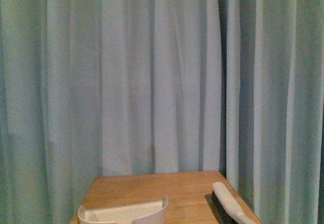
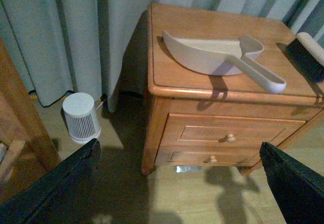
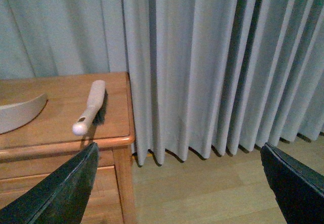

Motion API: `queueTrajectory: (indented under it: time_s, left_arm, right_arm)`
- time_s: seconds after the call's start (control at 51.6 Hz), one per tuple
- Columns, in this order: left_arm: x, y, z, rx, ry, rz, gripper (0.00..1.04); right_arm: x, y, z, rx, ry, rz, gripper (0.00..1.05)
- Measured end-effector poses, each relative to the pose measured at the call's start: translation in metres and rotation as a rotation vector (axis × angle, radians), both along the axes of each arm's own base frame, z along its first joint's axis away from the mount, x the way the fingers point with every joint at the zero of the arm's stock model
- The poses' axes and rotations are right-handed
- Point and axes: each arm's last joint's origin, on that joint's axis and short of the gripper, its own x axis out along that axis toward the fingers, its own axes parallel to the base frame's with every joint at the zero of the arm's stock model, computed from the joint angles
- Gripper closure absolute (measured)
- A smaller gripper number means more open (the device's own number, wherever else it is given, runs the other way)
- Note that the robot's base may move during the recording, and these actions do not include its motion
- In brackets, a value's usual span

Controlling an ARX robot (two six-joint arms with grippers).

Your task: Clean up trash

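**Q:** What does your chest camera give you?

**A:** Mostly a pale blue-grey curtain [image 1: 152,82] hanging in long folds. Below it is the top of a wooden nightstand [image 1: 136,188]. The dustpan [image 1: 126,213] and the brush [image 1: 230,204] are cut off at the bottom edge. Neither of my arms shows there.

**Q:** And the wrist cameras?

**A:** My left wrist looks down on the whole nightstand and its two drawers [image 2: 228,130], which have round knobs. The pale dustpan lies on top, with its handle reaching toward the front edge. On the floor [image 3: 202,193] beside the nightstand, close to the curtain, stands a small white ribbed cylinder [image 2: 81,118]. A piece of wooden furniture [image 2: 20,113] stands along the left edge of the view. My right wrist shows the brush whole: white handle up, dark bristles underneath. It lies near the nightstand's right edge, apart from the dustpan. That view also shows bare light wood flooring.

**Q:** Your hands?

**A:** My left gripper [image 2: 179,148] has its dark fingers [image 2: 61,188] spread wide, gripping nothing. My right gripper [image 3: 178,148] is spread the same way over the floor.

**Q:** The trash?

**A:** Only the left wrist finds the trash [image 2: 187,169]. It is a small, pale, faintly shiny scrap on the floor under the nightstand, in shadow between the front legs. It is too small for me to tell more.
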Motion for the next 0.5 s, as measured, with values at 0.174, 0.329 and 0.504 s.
queueTrajectory:
  time_s: [0.174,0.329,0.504]
  left_arm:
    - [0.083,-0.028,0.059,0.124,0.068,-0.020,0.08]
    - [0.158,-0.078,0.095,0.224,0.223,-0.073,0.08]
    - [0.197,-0.117,0.107,0.253,0.272,-0.058,0.08]
  right_arm:
    - [0.000,0.000,0.000,0.000,0.000,0.000,0.07]
    - [0.000,0.000,0.000,0.000,0.000,0.000,0.07]
    - [0.000,0.000,0.000,0.000,0.000,0.000,0.07]
